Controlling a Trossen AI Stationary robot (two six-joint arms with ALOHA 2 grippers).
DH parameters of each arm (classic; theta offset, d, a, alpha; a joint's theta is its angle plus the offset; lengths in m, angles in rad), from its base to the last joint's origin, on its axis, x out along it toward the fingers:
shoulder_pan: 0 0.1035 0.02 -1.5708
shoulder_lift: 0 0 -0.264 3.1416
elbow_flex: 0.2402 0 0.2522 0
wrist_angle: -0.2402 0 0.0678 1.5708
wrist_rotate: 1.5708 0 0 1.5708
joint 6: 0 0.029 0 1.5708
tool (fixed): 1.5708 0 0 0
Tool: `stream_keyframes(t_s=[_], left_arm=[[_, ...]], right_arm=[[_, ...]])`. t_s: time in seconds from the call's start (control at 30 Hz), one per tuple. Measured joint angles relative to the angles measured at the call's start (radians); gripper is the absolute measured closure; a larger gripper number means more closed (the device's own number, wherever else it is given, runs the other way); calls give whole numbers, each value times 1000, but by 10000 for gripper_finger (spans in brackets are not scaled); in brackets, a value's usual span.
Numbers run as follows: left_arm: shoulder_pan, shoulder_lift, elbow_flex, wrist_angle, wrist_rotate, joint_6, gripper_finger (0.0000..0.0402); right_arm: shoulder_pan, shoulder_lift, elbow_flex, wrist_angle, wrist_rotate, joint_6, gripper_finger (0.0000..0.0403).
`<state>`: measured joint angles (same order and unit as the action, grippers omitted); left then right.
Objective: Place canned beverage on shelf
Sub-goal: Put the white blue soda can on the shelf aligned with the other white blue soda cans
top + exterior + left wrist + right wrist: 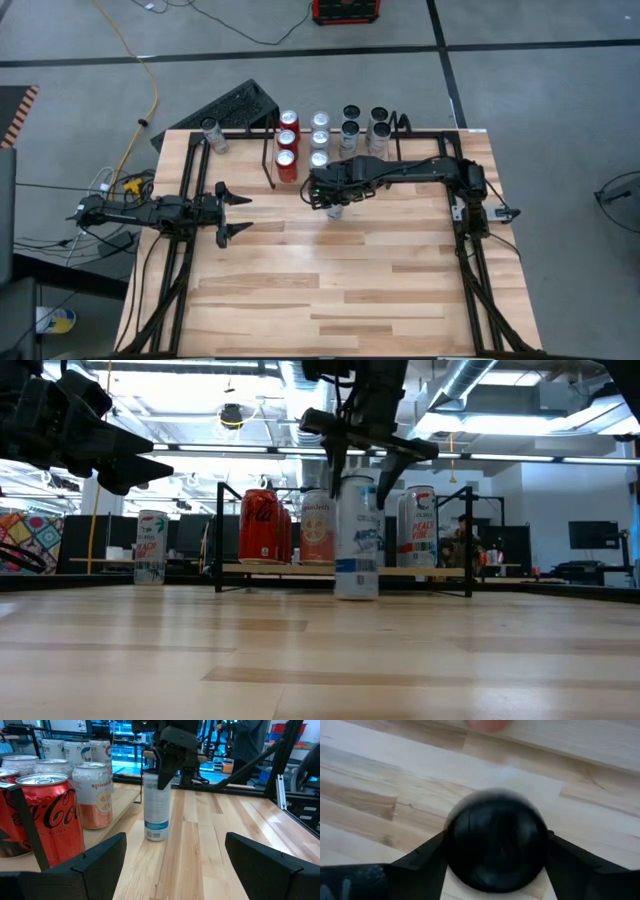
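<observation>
R gripper [362, 468] over upright slim can [357, 538], fingers straddling its top, jaws spread — can not on shelf.

R gripper comes down from above w/ one finger on each side of can's upper end; low view shows small gaps between fingers and can wall, so looks released, not clamped. Can stands on bare wood table [330, 290] directly under R gripper, just in front of shelf [270, 150], apart from it. Shelf sits behind the gripper w/ red cans [262, 526] and pale cans [320, 138] in rows; more cans [363, 127] stand on it too. One lone can [211, 135] at far table corner on the L arm's side. L gripper [232, 214] hangs above table, well apart from can, jaws wide, empty, aimed toward can and R gripper.
</observation>
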<state>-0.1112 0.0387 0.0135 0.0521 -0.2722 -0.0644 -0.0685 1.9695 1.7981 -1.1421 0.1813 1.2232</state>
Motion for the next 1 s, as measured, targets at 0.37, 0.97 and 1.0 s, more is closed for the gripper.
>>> stream_keyframes(t_s=[0.37, 0.97, 1.0], left_arm=[[0, 0, 0, 0, 0, 0, 74], [0, 0, 0, 0, 0, 0, 74], [0, 0, 0, 0, 0, 0, 74]], right_arm=[[-15, -8, 1, 34, -32, -102, 27], [-142, -86, 13, 7, -266, -655, 33], [-145, -84, 24, -6, -266, -722, 34]])
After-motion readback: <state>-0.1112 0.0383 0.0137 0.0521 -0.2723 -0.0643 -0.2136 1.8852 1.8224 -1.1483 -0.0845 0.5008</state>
